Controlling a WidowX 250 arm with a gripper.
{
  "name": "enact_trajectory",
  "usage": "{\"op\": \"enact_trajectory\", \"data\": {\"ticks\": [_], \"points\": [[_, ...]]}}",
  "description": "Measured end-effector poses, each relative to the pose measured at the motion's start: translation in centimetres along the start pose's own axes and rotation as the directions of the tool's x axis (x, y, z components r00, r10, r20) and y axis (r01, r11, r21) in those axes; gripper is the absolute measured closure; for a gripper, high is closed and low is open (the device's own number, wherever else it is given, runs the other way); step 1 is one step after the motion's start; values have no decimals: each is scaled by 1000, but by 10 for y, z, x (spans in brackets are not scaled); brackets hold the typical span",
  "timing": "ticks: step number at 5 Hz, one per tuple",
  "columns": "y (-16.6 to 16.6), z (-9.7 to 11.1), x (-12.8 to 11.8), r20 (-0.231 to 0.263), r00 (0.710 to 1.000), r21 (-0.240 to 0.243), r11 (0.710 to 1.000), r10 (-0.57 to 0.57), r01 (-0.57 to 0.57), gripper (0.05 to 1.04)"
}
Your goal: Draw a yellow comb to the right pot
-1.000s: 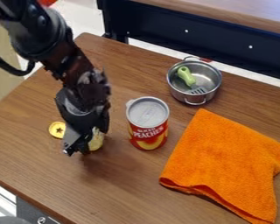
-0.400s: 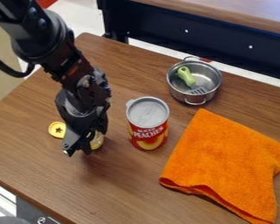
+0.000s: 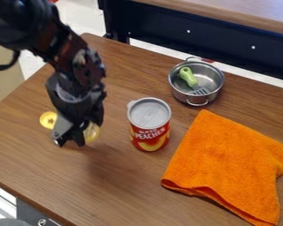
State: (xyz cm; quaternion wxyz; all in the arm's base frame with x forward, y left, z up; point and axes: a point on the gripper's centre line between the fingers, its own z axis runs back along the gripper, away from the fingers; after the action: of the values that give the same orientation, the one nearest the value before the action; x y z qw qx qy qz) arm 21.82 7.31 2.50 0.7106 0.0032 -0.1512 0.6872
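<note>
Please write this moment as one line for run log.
claw low at yellow item | item outside pot | green-handled spatula inside pot | can upright

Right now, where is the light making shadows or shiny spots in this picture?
In the camera view, a soft shadow darkens the wooden table just below and to the right of the gripper; in the same view, the metal pot shows bright reflections, while the orange towel looks matte, with no glare.
</note>
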Motion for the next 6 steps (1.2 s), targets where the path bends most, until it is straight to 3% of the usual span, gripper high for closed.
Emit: {"op": "enact_trajectory", "data": {"ticks": [1,2,3,4,5,6], "points": [[-4,27,-4,-55,998,-10,1000,-9,9,490],[-15,54,-29,-102,993,-43,997,-66,61,490],[-37,73,-57,-84,993,-98,993,-81,73,490],[-71,83,-98,-67,983,-151,976,-169,158,490],[-110,78,-139,-74,979,-177,969,-190,175,490],[-143,74,-164,-45,975,-207,957,-219,205,490]]}}
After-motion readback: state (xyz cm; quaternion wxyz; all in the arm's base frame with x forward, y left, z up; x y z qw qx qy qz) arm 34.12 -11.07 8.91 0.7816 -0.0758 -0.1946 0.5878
